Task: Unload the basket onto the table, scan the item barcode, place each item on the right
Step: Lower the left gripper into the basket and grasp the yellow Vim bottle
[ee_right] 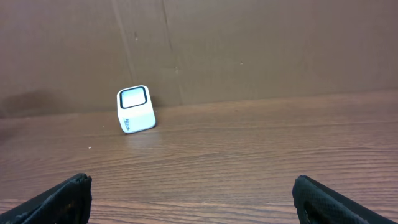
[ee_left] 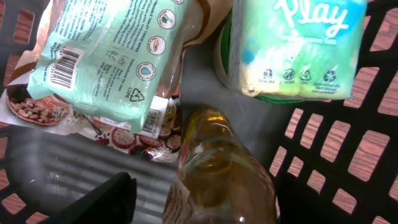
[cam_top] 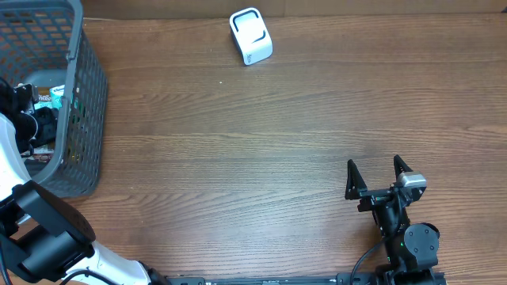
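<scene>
Bottle of amber liquid (ee_left: 217, 171), the nearest of the items, is shown only by the left wrist view, where it lies in the grey mesh basket (ee_left: 348, 149) just beside one dark finger (ee_left: 109, 199) of the left gripper (cam_top: 40, 125). The other finger is seen only as a dark shape on the bottle's far side; the two are wide apart, so the bottle is not grasped, but it cannot be told whether it is touched or being released. Behind the bottle a mint-green packet (ee_left: 106, 56) is seen lying tilted, its barcode (ee_left: 62, 67) facing up, over a bag printed with beans and grains (ee_left: 37, 109); to the right a pale pack lettered "Play" (ee_left: 298, 43) is seen. From overhead these goods are reduced to small scraps behind the basket wall at the left edge of the wooden table (cam_top: 238, 158), and the left gripper is lowered among them. The right gripper (cam_top: 375, 166) is seen low on the right, well apart from the basket, its fingers spread wide and nothing held. Farthest off, the white scanner (ee_right: 135, 109) is seen standing by the far table edge, alone.
</scene>
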`<state>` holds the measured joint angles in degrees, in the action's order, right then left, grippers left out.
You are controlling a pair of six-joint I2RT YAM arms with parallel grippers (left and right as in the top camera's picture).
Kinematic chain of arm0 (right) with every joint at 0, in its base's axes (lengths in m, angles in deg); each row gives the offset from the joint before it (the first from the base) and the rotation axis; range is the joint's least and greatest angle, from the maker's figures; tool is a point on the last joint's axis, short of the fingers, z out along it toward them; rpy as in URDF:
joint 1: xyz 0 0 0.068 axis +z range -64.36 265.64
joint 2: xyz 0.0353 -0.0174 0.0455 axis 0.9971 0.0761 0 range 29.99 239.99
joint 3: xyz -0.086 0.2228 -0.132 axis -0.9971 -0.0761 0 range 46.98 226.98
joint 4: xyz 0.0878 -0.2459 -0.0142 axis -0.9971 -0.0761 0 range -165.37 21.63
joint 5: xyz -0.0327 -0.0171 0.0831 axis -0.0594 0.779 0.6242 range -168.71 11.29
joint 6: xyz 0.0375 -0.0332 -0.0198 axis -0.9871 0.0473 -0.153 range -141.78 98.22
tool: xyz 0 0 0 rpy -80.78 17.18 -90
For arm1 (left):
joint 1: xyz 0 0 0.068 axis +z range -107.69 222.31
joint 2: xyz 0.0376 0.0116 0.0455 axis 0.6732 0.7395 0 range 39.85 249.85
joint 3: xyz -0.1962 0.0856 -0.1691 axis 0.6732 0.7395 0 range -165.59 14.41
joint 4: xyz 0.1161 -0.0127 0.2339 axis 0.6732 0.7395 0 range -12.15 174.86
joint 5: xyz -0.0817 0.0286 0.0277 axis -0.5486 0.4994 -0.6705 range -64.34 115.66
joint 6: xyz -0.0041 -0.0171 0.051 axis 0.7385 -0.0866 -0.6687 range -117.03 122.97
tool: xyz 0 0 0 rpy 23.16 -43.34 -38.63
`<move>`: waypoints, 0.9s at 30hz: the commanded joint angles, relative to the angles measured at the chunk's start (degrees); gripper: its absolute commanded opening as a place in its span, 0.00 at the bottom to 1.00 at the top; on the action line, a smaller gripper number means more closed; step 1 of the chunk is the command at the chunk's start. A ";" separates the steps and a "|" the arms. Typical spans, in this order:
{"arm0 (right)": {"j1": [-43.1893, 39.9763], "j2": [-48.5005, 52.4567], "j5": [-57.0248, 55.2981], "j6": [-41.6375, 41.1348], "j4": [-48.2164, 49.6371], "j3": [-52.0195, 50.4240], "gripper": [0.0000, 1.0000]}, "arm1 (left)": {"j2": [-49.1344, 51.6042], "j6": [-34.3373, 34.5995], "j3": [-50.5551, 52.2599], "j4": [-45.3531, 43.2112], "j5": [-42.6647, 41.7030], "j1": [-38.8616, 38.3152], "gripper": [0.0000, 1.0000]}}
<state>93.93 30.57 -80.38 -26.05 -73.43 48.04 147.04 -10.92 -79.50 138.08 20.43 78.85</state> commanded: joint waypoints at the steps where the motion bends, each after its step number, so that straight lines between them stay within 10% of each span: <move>1: -0.17 -0.42 0.31 0.26 0.37 -0.61 1.00 | 1.14 0.44 -0.74 -0.04 -1.92 0.15 0.71; 9: -0.17 -0.42 0.31 0.24 0.37 -0.61 1.00 | 1.14 0.66 1.66 -0.72 -1.90 0.15 0.68; 17: -0.17 -0.42 0.31 0.24 0.37 -0.61 1.00 | 1.11 0.70 2.91 -2.47 -1.92 0.13 0.38; 27: -0.17 -0.42 0.31 0.24 0.37 -0.61 1.00 | 0.11 1.29 -1.75 -0.85 -1.90 0.15 0.27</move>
<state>93.93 30.57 -80.36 -26.05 -73.41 48.04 147.26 -10.50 -77.69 136.62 19.40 78.85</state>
